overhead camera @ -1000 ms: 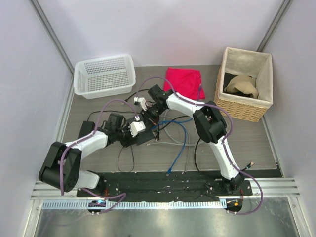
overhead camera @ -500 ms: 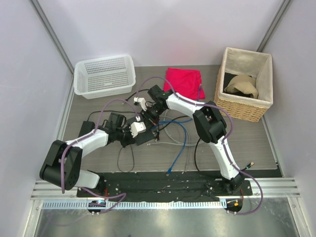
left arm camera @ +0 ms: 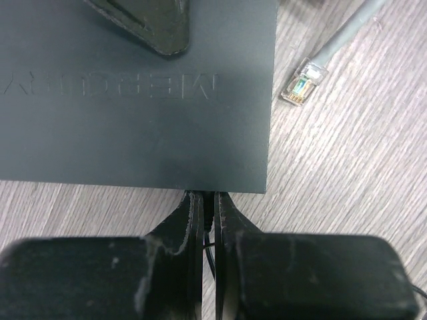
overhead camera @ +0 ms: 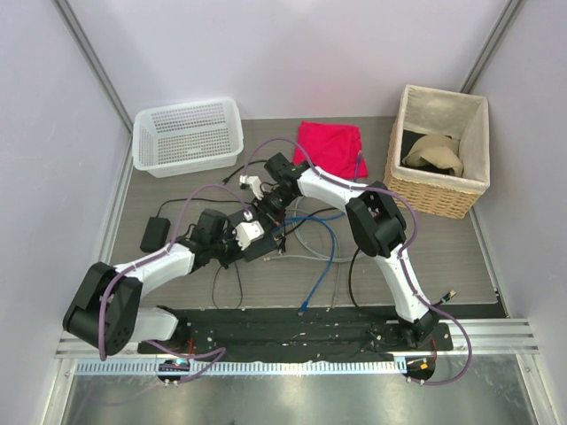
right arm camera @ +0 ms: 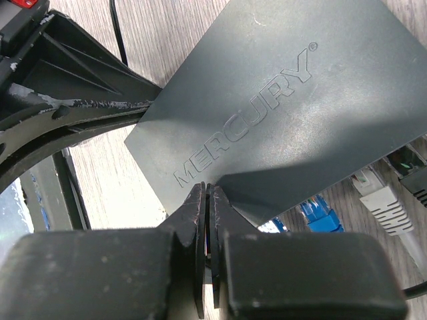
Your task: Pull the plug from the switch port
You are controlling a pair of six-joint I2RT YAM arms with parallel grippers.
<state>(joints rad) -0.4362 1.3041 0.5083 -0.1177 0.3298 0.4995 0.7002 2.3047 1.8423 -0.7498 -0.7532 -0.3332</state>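
Switch [right arm camera: 280,100], flat and black, lies mid-worktop [left arm camera: 347,200] between both arms. Left jaws are pressed shut on a black power plug, tips at the switch edge where it goes in. Right jaws, shut and holding nothing, hang over its lid near the socket edge, where a blue plug [right arm camera: 319,215] sits. A grey plug [left arm camera: 303,83] lies loose alongside.

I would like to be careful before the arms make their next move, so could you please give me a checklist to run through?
1. Switch held: right claw, shut, tips on its top: ok.
2. Claw on a plug: left claw shut on the black power plug at the switch's edge: ok.
3. Blue plug seated in a port: cannot tell.
4. Loose grey plug lying clear of the switch: ok.
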